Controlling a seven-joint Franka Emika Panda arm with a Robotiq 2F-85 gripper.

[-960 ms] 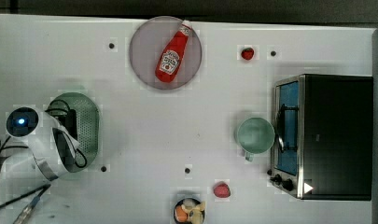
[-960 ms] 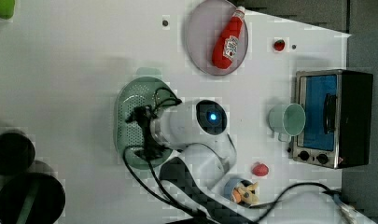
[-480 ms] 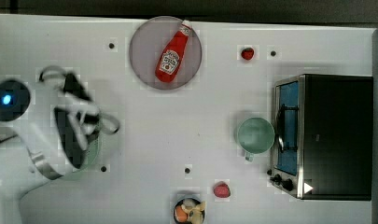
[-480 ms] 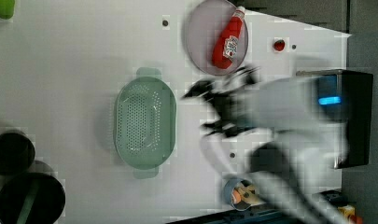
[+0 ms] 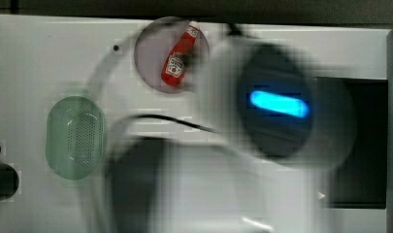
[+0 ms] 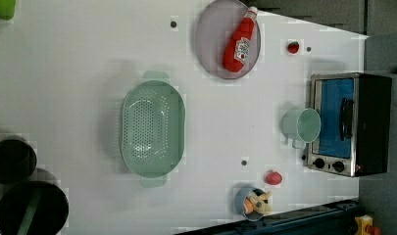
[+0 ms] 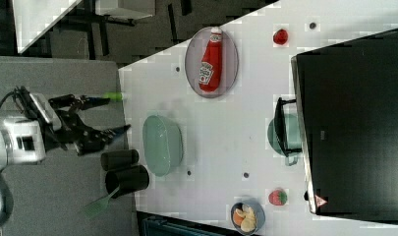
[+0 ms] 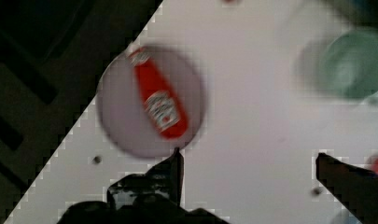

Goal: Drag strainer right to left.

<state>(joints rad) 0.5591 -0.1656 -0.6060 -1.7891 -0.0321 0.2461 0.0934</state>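
The strainer [image 6: 152,129], a pale mint-green oval basin with a grid of holes, lies flat on the white table [image 6: 88,58] with nothing touching it. It sits at the top view's left [image 5: 75,138] and near the table's edge in the right view [image 7: 162,145]. My gripper [image 7: 113,115] hangs open and empty at the right view's left, apart from the strainer. In the wrist view the gripper [image 8: 252,163] is spread wide over bare table beside the ketchup plate [image 8: 151,100]. The blurred arm [image 5: 276,107] covers the top view's middle and right.
A ketchup bottle [image 6: 240,41] lies on a grey plate [image 6: 210,34]. A green mug [image 6: 301,125] stands by the toaster oven [image 6: 350,125]. Two small red items [image 6: 293,47] [image 6: 272,177], a snack bowl [image 6: 252,200] and black cups [image 6: 10,161] [image 6: 32,208] stand around.
The arm has lifted off the strainer and swung away to the top view's right, passing out of the left view. The strainer now lies uncovered and has not moved. The gripper stays open.
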